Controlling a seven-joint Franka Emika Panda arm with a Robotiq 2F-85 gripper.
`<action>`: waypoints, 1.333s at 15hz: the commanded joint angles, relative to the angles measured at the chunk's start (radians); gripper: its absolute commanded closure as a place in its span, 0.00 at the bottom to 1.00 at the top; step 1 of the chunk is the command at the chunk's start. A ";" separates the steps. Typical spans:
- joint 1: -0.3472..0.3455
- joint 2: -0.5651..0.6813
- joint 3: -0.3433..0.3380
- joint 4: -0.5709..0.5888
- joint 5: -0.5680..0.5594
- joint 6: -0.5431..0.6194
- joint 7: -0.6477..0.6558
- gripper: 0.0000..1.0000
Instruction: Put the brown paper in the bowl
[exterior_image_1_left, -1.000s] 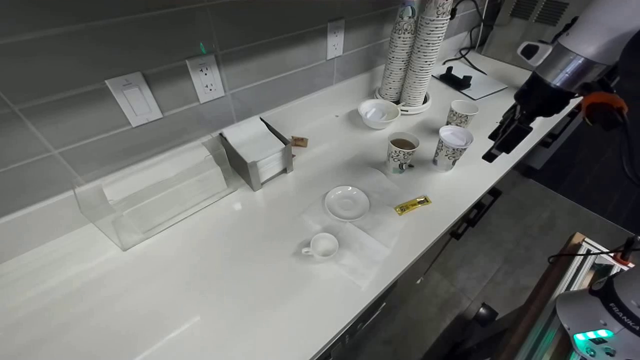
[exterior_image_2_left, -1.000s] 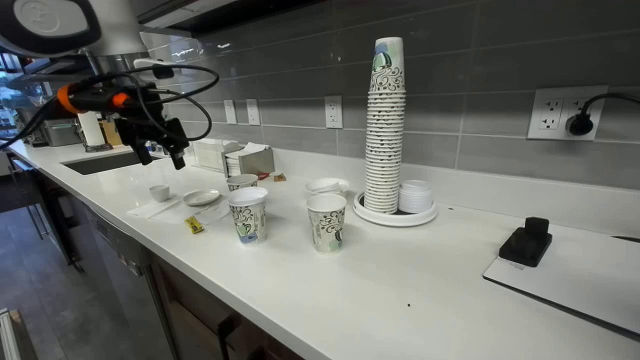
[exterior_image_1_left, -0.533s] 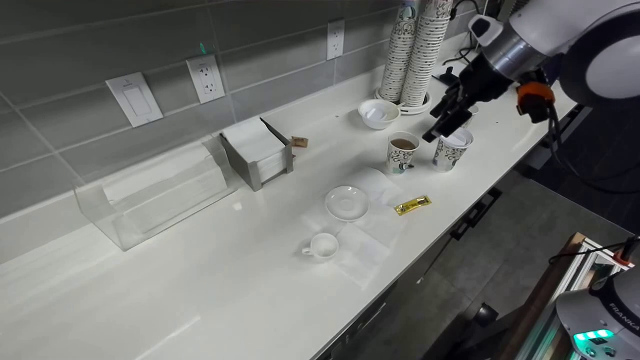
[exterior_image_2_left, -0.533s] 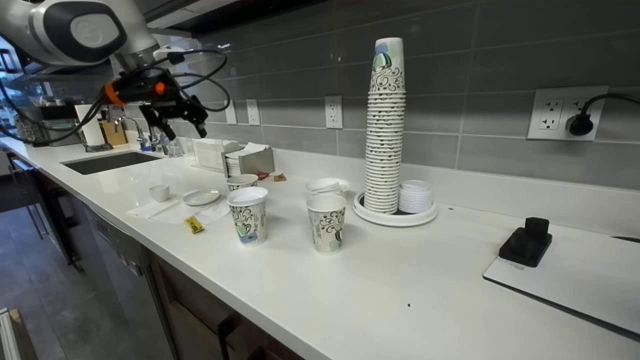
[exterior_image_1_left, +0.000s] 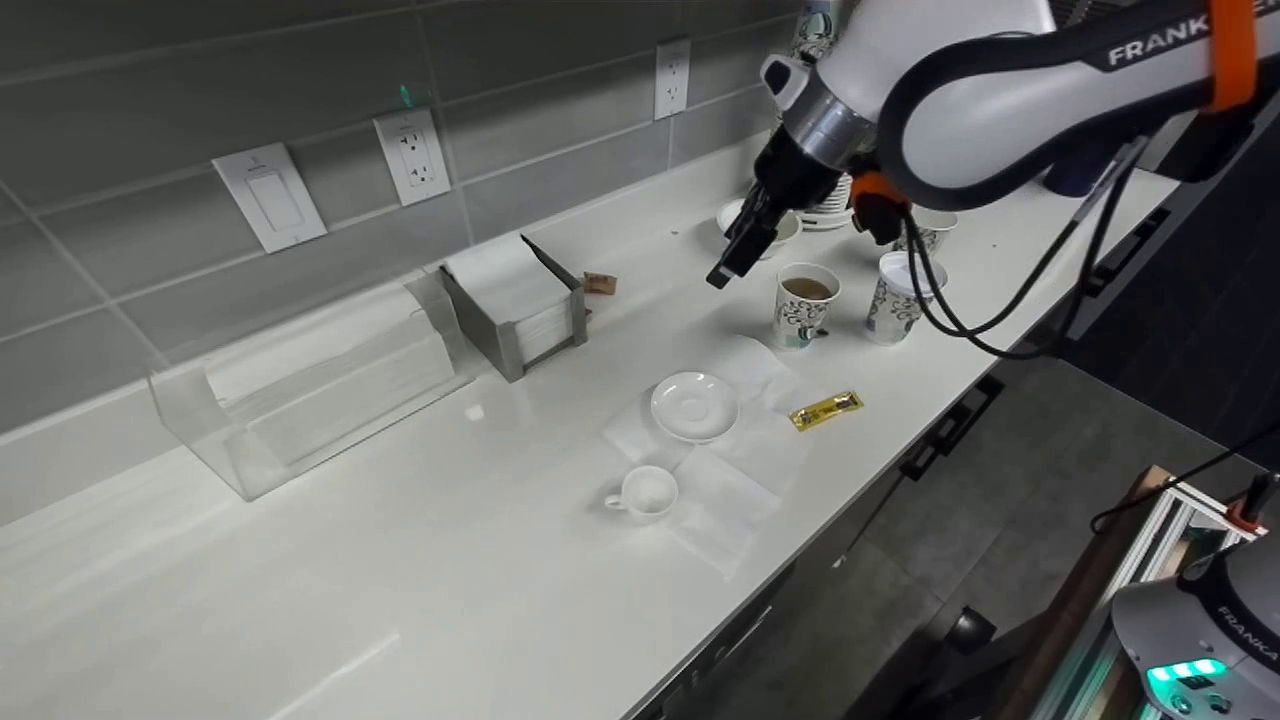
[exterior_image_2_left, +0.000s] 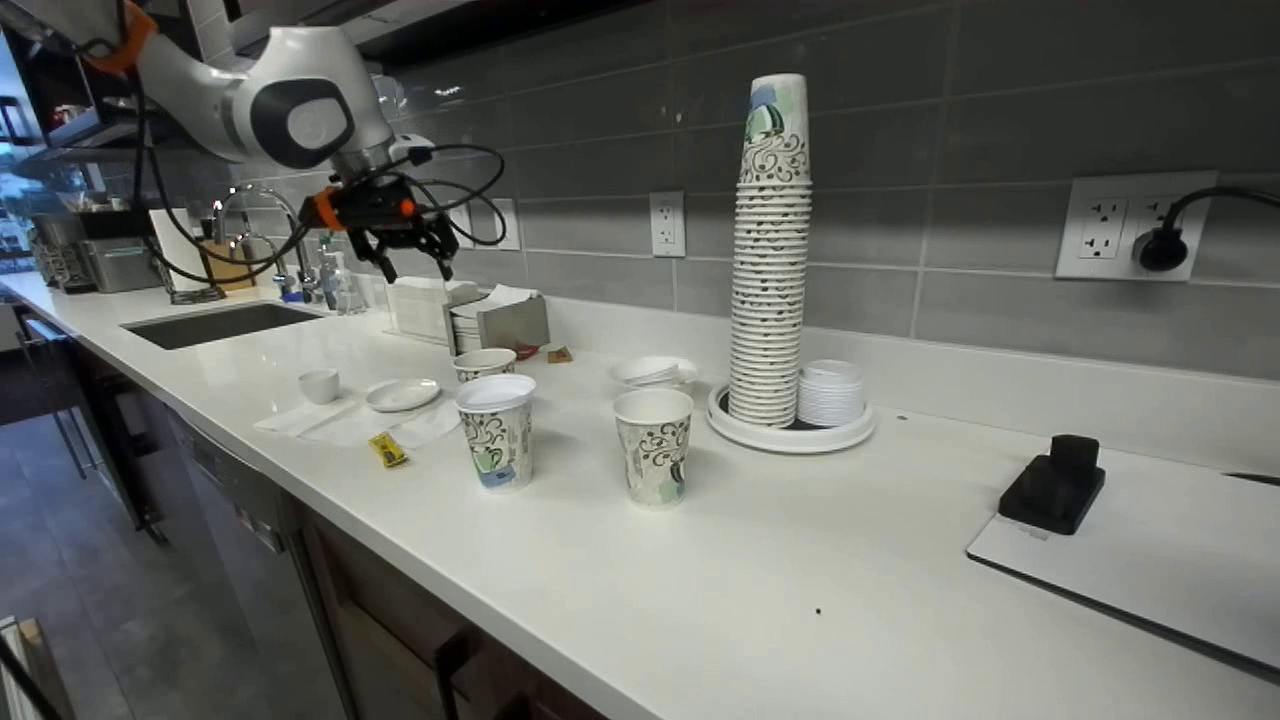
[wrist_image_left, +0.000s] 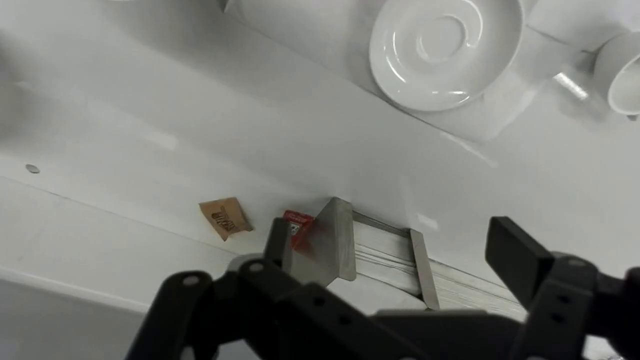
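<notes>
"Just beside the napkin holder (exterior_image_1_left: 488, 330), what is lying there?"

"The brown paper (wrist_image_left: 226, 218), on the tabletop (exterior_image_1_left: 380, 560) and apart from the holder. Its lettering is too blurred to read in the wrist view."

"And the red packet (wrist_image_left: 300, 217)?"

"Closer to the holder than the brown paper. Part of it is hidden, so I can't tell whether it touches the holder."

"Where is the bowl (exterior_image_2_left: 650, 372)?"

"Same side of the holder as the brown paper, only farther off. In an exterior view the claw (wrist_image_left: 392, 250) hides much of it; where a paper cup (exterior_image_2_left: 655, 450) stands in front, its lower part is lost."

"How does the claw stand?"

"Spread wide, raised above the tabletop. In the wrist view its fingers (wrist_image_left: 517, 257) show well apart, with the holder's front between them in the picture. In an exterior view they line up, and the gap is lost."

"What else is cut off?"

"Out in front of the holder, the saucer (wrist_image_left: 440, 55) is sliced by the wrist view's top edge, the small white cup (wrist_image_left: 622, 75) by its right edge. Farther from the holder than the bowl, the tower of cups (exterior_image_2_left: 770, 290) is mostly blocked by the arm (exterior_image_1_left: 990, 125) in an exterior view."
</notes>
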 joint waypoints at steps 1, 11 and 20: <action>-0.050 0.028 0.051 0.025 -0.001 -0.002 -0.001 0.00; -0.119 0.316 0.125 0.305 -0.035 -0.009 -0.182 0.00; -0.172 0.418 0.164 0.414 -0.126 0.003 -0.129 0.00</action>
